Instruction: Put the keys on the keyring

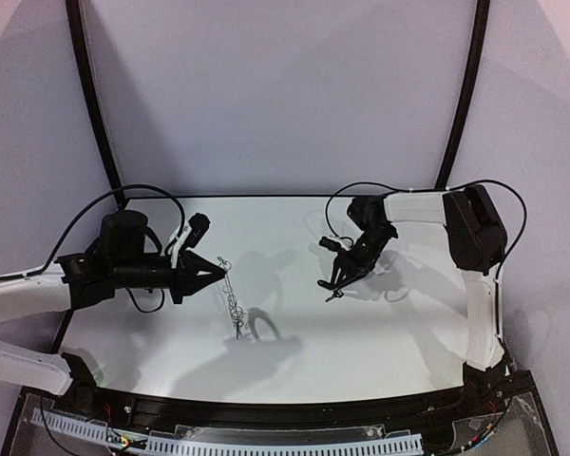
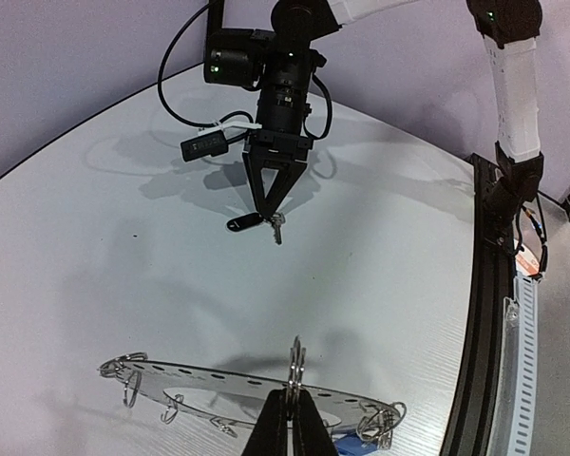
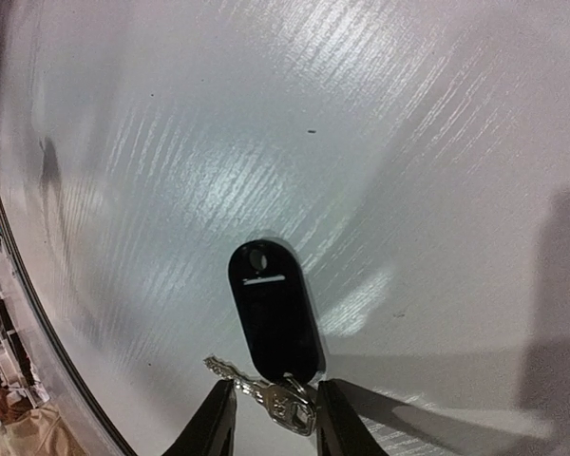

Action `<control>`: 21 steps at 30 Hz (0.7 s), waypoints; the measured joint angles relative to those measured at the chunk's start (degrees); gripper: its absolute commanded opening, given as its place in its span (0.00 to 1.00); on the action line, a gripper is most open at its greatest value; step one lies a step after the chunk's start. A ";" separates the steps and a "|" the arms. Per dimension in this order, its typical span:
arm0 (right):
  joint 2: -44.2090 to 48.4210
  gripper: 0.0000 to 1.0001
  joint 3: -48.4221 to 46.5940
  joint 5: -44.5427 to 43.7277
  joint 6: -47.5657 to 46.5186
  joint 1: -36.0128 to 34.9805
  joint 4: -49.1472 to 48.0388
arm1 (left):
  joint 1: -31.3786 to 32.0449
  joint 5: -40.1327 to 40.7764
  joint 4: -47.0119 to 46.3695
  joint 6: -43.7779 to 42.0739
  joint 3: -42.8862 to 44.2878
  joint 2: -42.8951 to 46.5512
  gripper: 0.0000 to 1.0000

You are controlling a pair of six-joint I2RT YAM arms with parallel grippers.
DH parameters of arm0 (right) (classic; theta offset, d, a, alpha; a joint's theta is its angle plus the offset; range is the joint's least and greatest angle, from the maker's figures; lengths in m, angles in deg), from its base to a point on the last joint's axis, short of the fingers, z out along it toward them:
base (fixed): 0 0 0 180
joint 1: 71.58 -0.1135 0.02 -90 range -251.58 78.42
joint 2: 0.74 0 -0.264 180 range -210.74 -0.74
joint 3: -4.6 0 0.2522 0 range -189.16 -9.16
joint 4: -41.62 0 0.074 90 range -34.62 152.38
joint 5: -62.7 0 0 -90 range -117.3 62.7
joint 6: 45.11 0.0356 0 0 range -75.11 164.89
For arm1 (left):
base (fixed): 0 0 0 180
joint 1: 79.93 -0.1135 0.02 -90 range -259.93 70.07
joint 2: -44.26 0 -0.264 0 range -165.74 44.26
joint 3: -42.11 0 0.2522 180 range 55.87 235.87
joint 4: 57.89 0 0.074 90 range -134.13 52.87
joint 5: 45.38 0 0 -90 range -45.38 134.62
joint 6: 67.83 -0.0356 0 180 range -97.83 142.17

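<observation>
- Fingertips (image 2: 272, 429) of my left claw (image 2: 289, 397) are pressed together on one thin wire loop (image 2: 296, 353) at the rim of the keyring (image 2: 209, 378).
- Keyring: a flat grey disc with a row of small holes and more wire loops along its edge. In the left wrist view it stretches crosswise just beyond my fingers. From above it shows edge-on, hanging off the claw's tip over the white surface (image 2: 95, 275), its shadow beside it.
- Blue key (image 2: 348, 445): only its blue head shows, just beneath the disc's rim and beside a loop to the right of my fingers. I cannot tell whether it hangs from that loop.
- Farther across the surface, well apart from the keyring, my right claw (image 3: 275, 394) points down at the small silver key (image 3: 271, 309) with a black tag.
- That claw's jaws stand narrowly apart with the key's metal end lying in the gap between them, and the black oval tag sticks out past the tips. I cannot tell whether the pads are pinching it.
- The black tag throws a tight shadow on the surface. I cannot say whether it touches.
</observation>
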 measured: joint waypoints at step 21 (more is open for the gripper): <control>7.13 0.00 6.82 -0.87 2.75 -0.46 -6.49 | 0.00 -0.02 0.42 -0.90 0.66 0.00 0.01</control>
